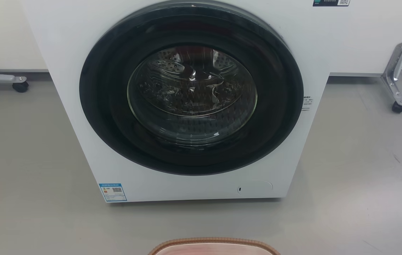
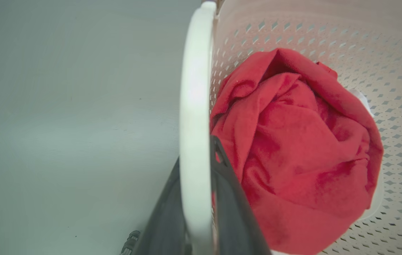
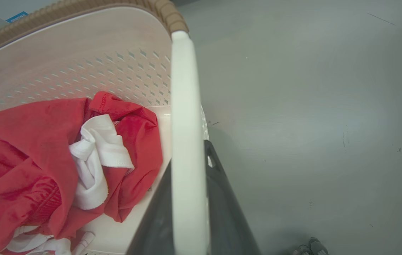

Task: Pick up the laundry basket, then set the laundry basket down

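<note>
The basket (image 1: pixel 213 245) sits low and near, centred before the washer (image 1: pixel 194 99); in the head view just its far brown rim peeks over the bottom edge. The left gripper (image 2: pixel 195 152) has its dark fingers on either side of the white left handle (image 2: pixel 194 88), closed on it. The right gripper (image 3: pixel 188 156) pinches the right handle (image 3: pixel 185 88) the same way.

So both handles are gripped and this looks like the lift-or-carry step, though no view shows the basket's base, so I cannot tell whether it is off the floor (image 1: pixel 364 177). The next move calls for both arms travelling together and level, or the basket will tip or twist a handle out of the fingers.

The wrist views show the load, which the head view cuts off: a bundled red cloth (image 2: pixel 300 152) and, from the right wrist, a white cloth (image 3: pixel 94 156) tucked into it. The head view alone places the washer — door shut, close beyond the basket.
</note>
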